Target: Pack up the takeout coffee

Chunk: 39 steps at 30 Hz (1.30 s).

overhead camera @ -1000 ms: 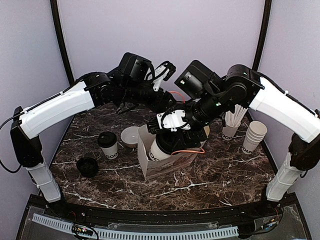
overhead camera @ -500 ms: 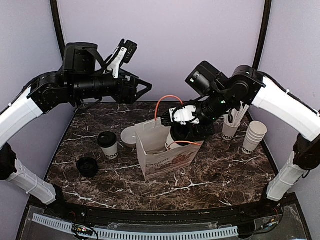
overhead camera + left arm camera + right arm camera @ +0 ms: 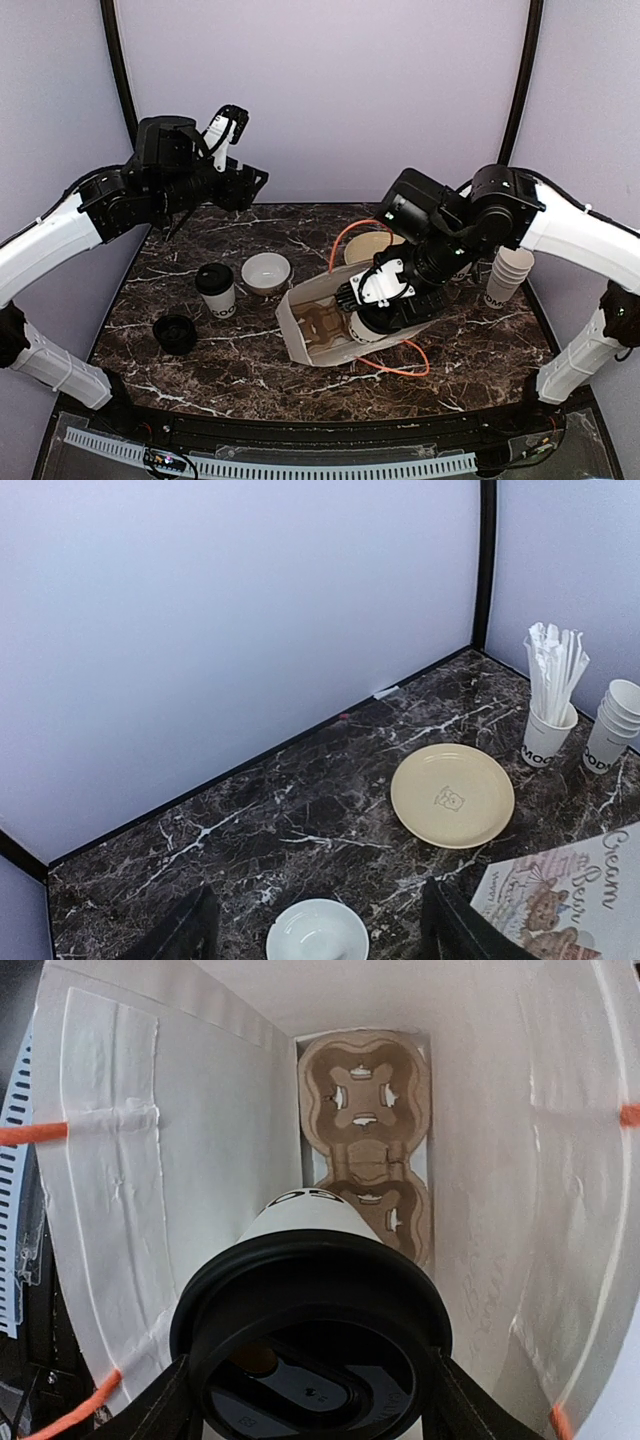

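Observation:
One takeout coffee (image 3: 310, 1290), a white cup with a black lid, sits between the fingers of my right gripper (image 3: 310, 1380), which is shut on it just under the lid. It is inside the white paper bag (image 3: 130, 1160), base pointing at the brown cardboard carrier (image 3: 365, 1130) on the bag's bottom. From above, the bag (image 3: 300, 325) is tilted toward the front with my right gripper (image 3: 385, 300) in its mouth. A second takeout coffee (image 3: 215, 290) stands upright at the left. My left gripper (image 3: 245, 185) hangs high at the back left, open and empty (image 3: 318, 892).
A white bowl (image 3: 266, 272) sits beside the left cup and a loose black lid (image 3: 175, 333) lies nearer the front. Behind the bag are a yellow plate (image 3: 452, 794), a cup of white sticks (image 3: 545, 742) and a stack of lidless cups (image 3: 510, 272). Orange bag handles (image 3: 400, 362) loop out.
The left arm has swung up and back to the left, opening wider. The bag has tilted toward the front, and the right gripper has moved down-right with the cup.

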Each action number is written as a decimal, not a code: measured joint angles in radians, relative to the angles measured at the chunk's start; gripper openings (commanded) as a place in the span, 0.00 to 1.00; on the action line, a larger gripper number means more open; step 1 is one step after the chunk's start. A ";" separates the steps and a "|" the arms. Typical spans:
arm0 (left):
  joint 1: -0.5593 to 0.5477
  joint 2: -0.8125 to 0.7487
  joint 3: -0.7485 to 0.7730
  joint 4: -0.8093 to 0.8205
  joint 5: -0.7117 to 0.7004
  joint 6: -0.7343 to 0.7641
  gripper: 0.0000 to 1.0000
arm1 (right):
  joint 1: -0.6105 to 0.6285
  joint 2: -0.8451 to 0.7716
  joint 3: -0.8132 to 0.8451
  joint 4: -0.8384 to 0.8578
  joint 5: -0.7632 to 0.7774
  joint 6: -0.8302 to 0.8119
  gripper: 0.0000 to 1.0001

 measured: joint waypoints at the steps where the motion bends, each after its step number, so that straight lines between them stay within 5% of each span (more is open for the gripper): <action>1: 0.011 0.004 -0.001 0.012 0.000 -0.002 0.71 | 0.011 -0.003 -0.009 0.000 0.003 0.000 0.58; 23: 0.098 0.123 0.014 0.120 0.176 0.063 0.72 | 0.174 -0.164 -0.328 0.219 0.265 -0.029 0.57; 39: 0.123 0.176 0.014 0.159 0.286 0.069 0.72 | 0.182 -0.198 -0.525 0.492 0.472 -0.063 0.57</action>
